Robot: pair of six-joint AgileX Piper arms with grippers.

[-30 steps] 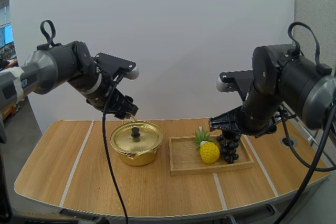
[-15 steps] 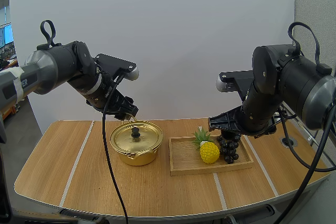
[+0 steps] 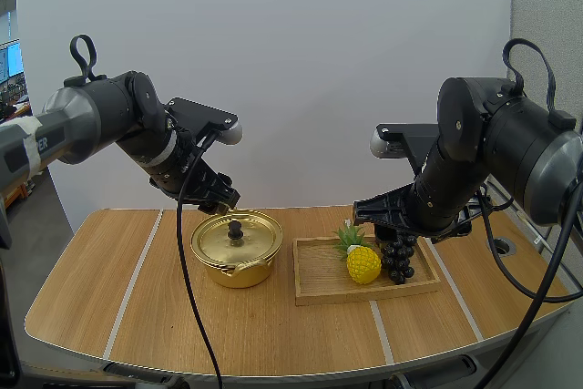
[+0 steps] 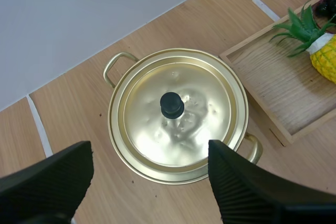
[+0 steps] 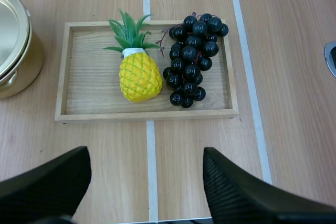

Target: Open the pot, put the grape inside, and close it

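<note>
1. Left gripper (image 4: pixel 149 150): fingers wide apart, holding nothing, hanging over the round shiny gold metal pot (image 3: pixel 239 260). The small black knob (image 4: pixel 172 104) of the gold lid (image 4: pixel 181 129) is below the gap, untouched.
2. Right gripper (image 5: pixel 146 156): fingers apart too, empty, above the near rim of the shallow wooden tray (image 5: pixel 68 72).
3. Progress: nothing done so far. The lid sits flat on the pot, so it is closed. To do: lift the lid, pick the grapes, drop them in, put the lid back.
4. The bunch of glossy black-purple grapes (image 5: pixel 191 66) lies in the tray at the end away from the pot, just beside a yellow toy pineapple with green leaves (image 5: pixel 139 80). It is compact, with thin reddish stems at its far end.
5. The tray sits just beside the pot on the light wooden table (image 3: pixel 137 316).
</note>
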